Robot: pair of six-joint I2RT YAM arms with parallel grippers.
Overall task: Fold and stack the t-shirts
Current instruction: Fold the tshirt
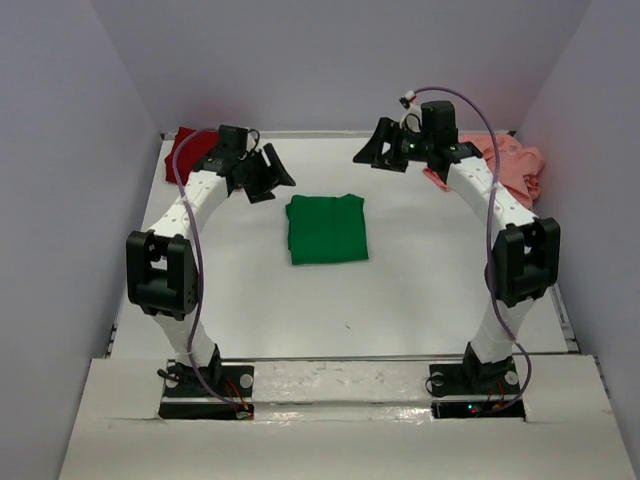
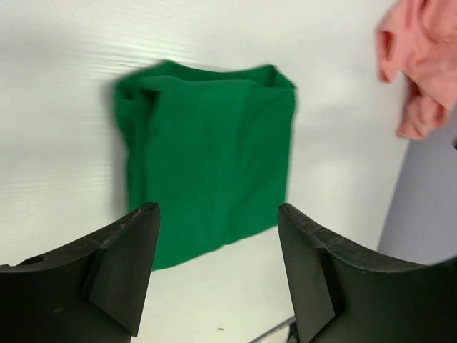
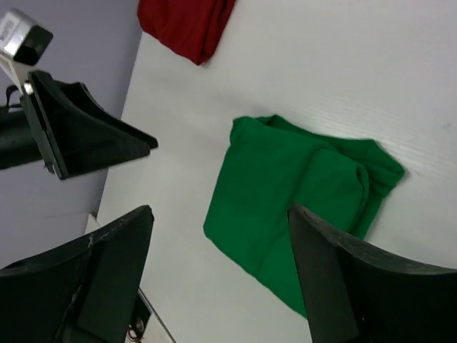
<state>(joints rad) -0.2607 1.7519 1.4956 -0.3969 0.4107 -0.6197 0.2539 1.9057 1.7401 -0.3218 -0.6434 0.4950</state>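
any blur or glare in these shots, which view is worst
Left wrist: worst, the green t-shirt looks smeared along its left edge. Right wrist: slightly soft, no glare. Top external: sharp and evenly lit, with a shiny streak of glare on the near ledge.

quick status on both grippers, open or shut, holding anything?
Left gripper: open, holding nothing.
Right gripper: open, holding nothing.
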